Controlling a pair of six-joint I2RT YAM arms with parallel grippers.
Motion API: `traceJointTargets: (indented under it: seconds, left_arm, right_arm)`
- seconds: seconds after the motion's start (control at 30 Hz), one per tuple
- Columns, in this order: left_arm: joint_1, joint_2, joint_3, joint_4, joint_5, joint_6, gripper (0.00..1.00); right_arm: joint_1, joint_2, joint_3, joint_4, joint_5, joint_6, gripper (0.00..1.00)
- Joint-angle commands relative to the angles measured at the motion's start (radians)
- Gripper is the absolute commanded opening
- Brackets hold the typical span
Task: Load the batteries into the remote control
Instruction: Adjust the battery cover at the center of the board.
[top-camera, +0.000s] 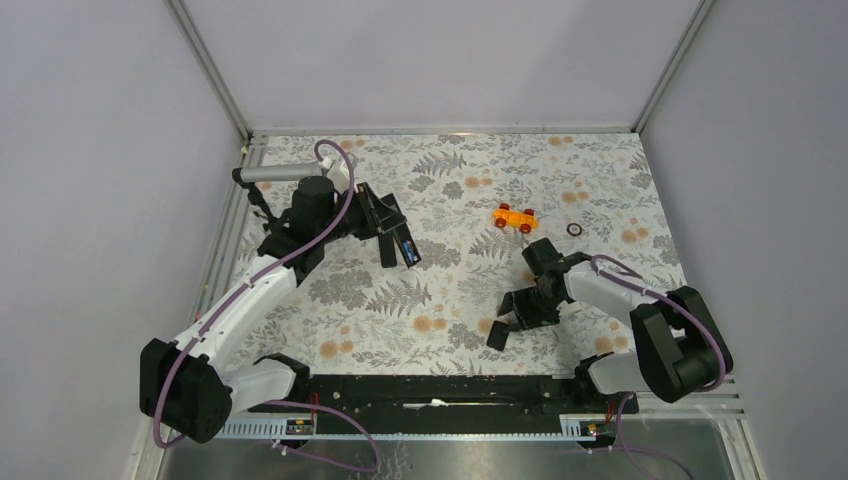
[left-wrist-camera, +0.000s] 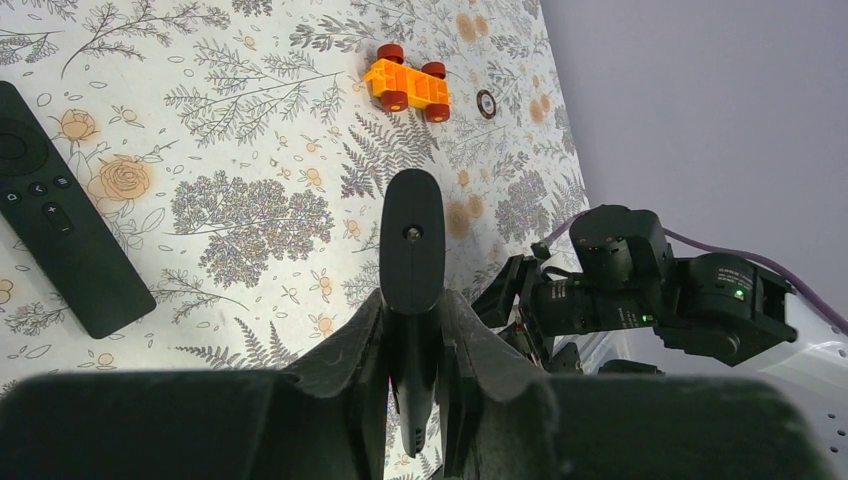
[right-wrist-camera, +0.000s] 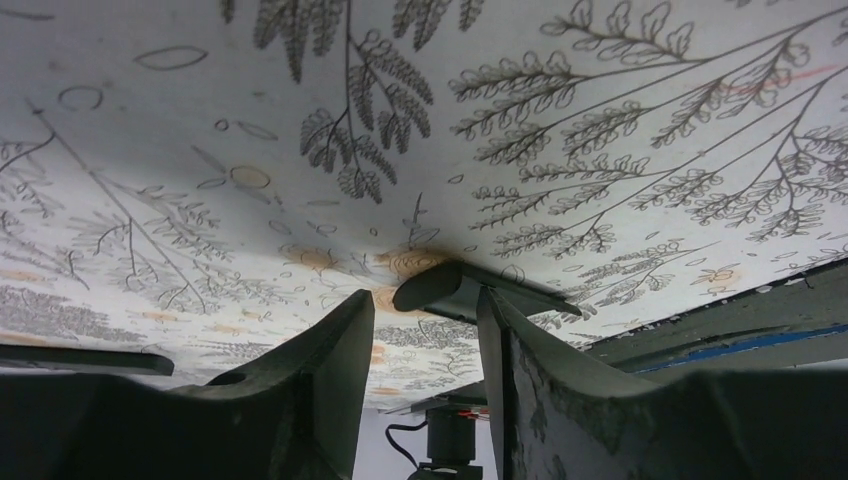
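Note:
My left gripper (left-wrist-camera: 413, 305) is shut on the remote control (left-wrist-camera: 412, 240), a slim black bar seen end-on and held off the table. From above, the left gripper (top-camera: 392, 232) sits at the table's back left, and a small blue patch shows at the remote's lower end (top-camera: 410, 252). The batteries cannot be made out as such. My right gripper (right-wrist-camera: 425, 300) stands open low over the table, nothing between its fingers. A small black cover (right-wrist-camera: 448, 286) lies on the cloth just past the fingertips, against the right one. The top view has the right gripper (top-camera: 508, 322) right of centre.
A second black remote (left-wrist-camera: 60, 215), button face up, lies on the floral cloth left of my left gripper. An orange toy car with red wheels (top-camera: 515, 217) and a small dark ring (top-camera: 574, 229) sit at the back right. Walls close in the table on three sides.

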Motion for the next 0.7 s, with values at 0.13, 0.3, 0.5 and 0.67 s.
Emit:
traceJointTargets:
  seconds: [0.13, 0.3, 0.5, 0.67]
  left_arm:
    - [0.012, -0.043, -0.006, 0.058, -0.024, 0.011, 0.00]
    - [0.018, -0.056, -0.010, 0.052, -0.030, 0.013, 0.00]
    - [0.027, -0.093, -0.004, 0.028, -0.052, 0.032, 0.00]
    - [0.038, -0.129, 0.011, 0.006, -0.087, 0.047, 0.00]
  right_arm:
    - [0.008, 0.051, -0.013, 0.025, 0.019, 0.051, 0.42]
    - [0.008, 0.086, 0.014, 0.029, 0.050, 0.026, 0.22]
    - [0.009, 0.052, 0.145, 0.062, 0.189, -0.171, 0.00]
    - [0.010, 0.020, 0.221, 0.286, 0.123, -0.395, 0.00]
